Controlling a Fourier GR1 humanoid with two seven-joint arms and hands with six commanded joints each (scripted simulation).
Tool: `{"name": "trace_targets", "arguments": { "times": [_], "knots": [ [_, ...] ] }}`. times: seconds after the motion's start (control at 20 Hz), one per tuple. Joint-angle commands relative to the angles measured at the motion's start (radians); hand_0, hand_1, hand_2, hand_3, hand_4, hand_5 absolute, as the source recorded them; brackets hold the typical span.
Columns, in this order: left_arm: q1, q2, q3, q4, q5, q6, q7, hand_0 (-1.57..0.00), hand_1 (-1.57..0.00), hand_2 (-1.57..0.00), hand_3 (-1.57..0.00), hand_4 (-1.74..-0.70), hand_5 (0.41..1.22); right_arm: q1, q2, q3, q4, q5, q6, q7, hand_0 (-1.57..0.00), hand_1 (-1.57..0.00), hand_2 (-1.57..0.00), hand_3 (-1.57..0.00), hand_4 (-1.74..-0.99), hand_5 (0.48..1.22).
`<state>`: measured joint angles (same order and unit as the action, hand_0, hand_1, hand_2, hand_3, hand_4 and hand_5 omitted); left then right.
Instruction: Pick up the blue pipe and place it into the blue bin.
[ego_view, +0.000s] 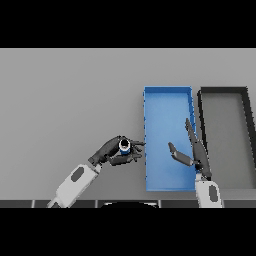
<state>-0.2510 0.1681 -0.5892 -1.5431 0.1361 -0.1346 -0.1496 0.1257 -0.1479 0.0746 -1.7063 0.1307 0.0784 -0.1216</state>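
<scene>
While the blue pipe (124, 145) sits inside the curl of the left hand (116, 151), only a bit of its blue side and its round end show, a pale ring with a dark centre facing up toward the head view, and the rest of its length is hidden by the dark fingers. The left hand grasps it: the fingers wrap over one side and the thumb closes from the other, so the pipe is pinched between them and appears held off the grey table (70, 100). This hand and its pipe are just beside the left wall of the blue bin (167, 90), outside it, near the bin's lower half; the fingertips nearly reach the wall, though whether they touch it cannot be told. The left arm comes in from the lower edge at a slant toward the bin. The right hand (194, 150) shows over the blue bin's right side, its fingers straight and spread, pointing up the view, with the thumb held out to the left; it holds nothing. A dark bin (223, 89) with a grey floor stands just to the right of the blue bin, the two walls close together.
</scene>
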Motion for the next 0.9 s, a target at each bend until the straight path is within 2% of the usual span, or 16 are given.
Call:
{"name": "trace_targets", "arguments": {
  "times": [0.0,0.2,0.55,0.65,0.75,0.85],
  "knots": [
    [-0.015,-0.002,-0.002,-0.008,0.005,-0.006,0.024,-1.55,-1.55,-1.56,-1.44,-1.72,1.214,0.002,0.005,0.004,0.01,0.0,0.004,-0.009,0.0,0.0,0.0,0.0,-1.217,0.635],
    [-0.049,-0.006,-0.012,-0.051,0.015,-0.015,0.095,-1.56,-1.56,-1.56,-1.44,-1.73,1.218,-0.002,-0.009,-0.003,0.005,-0.004,0.01,-0.01,0.0,0.0,0.0,0.0,-1.195,0.635],
    [-0.035,-0.004,-0.019,-0.058,0.012,-0.02,0.123,-1.57,-1.57,-1.57,-1.44,-1.73,1.219,0.048,0.024,0.011,-0.026,0.004,-0.012,0.012,0.0,0.0,0.0,0.0,-1.186,0.629],
    [-0.034,0.007,-0.014,-0.06,0.013,-0.026,0.119,-1.57,-1.57,-1.57,-1.44,-1.73,1.22,0.07,0.014,-0.002,-0.046,-0.011,-0.009,-0.013,0.0,0.0,0.0,0.0,-1.209,0.623],
    [-0.031,0.013,-0.008,-0.059,0.013,-0.031,0.111,-1.57,-1.57,-1.57,-1.44,-1.73,1.22,0.062,0.028,0.008,-0.043,-0.009,-0.012,-0.003,0.0,0.0,0.0,0.0,-1.197,0.618],
    [-0.033,0.002,-0.015,-0.063,0.009,-0.024,0.127,-1.57,-1.57,-1.57,-1.44,-1.73,1.221,0.064,0.014,0.002,-0.082,-0.061,0.026,-0.028,0.0,0.0,0.0,0.0,-1.195,0.61]
  ]
}}
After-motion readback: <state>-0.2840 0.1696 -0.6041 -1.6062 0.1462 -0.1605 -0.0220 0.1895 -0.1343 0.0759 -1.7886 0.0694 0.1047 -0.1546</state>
